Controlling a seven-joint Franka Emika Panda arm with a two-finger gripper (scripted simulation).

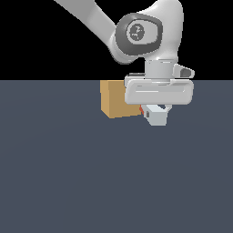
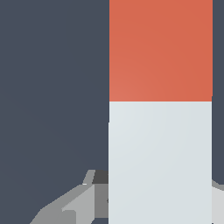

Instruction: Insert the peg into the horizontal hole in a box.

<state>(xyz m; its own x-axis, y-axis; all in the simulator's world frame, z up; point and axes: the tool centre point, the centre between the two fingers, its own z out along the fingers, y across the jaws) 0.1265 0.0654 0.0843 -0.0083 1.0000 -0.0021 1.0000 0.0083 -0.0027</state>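
Peg (image 2: 160,109) clamped in gripper (image 1: 154,113), held level for a horizontal entry | red end just beside box (image 1: 117,99) | hole not visible

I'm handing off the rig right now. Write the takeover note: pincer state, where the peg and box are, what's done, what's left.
Pincer: shut on the peg, holding it on the white part; the red end points away from the wrist.
Peg: lifted off the floor, seen nearly end-on in the exterior view, with a sliver of red showing beside the box.
Box: on the floor, behind the pincer and toward the exterior view's left, partly hidden by the hand.
Hole: not visible in either view, so alignment cannot be confirmed.
Done: peg grasped and brought up to the box.
Left: locate the hole, line up the peg, push it in.
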